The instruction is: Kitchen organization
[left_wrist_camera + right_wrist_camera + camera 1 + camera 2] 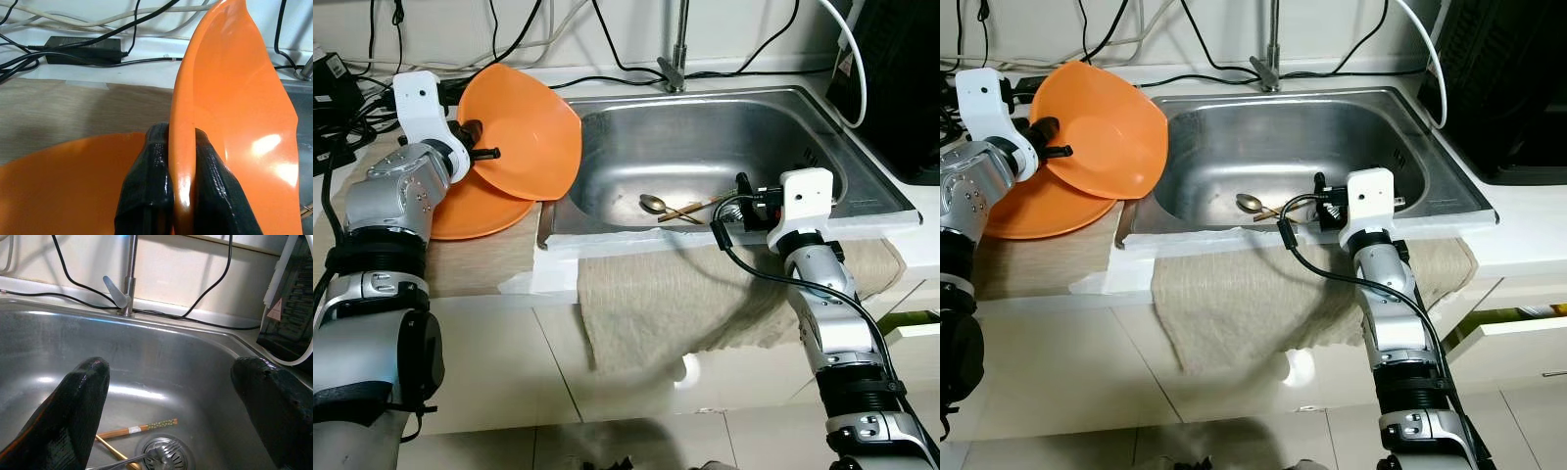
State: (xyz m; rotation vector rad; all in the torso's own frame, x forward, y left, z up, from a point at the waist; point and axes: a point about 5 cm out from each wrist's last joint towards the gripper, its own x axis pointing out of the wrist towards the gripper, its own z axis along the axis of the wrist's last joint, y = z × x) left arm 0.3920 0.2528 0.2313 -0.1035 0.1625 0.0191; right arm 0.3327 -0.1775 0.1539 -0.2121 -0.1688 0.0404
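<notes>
My left gripper [478, 139] is shut on the rim of an orange plate [524, 127], held tilted on edge above the counter left of the sink. Its fingers [146, 186] pinch the rim from both sides. A second orange plate [475, 211] lies flat on the counter under it. My right gripper [741, 201] is open at the front rim of the steel sink [705, 122], pointing into the basin with nothing between its fingers. A spoon [653, 203], wooden chopsticks [137, 429] and a fork [146, 455] lie on the sink bottom near the drain.
A faucet [677, 49] stands behind the sink, and black cables [607, 78] run along the back counter. A beige cloth [675, 294] hangs over the counter's front edge. A black appliance [901, 88] sits on the right, a power adapter [83, 46] at the back left.
</notes>
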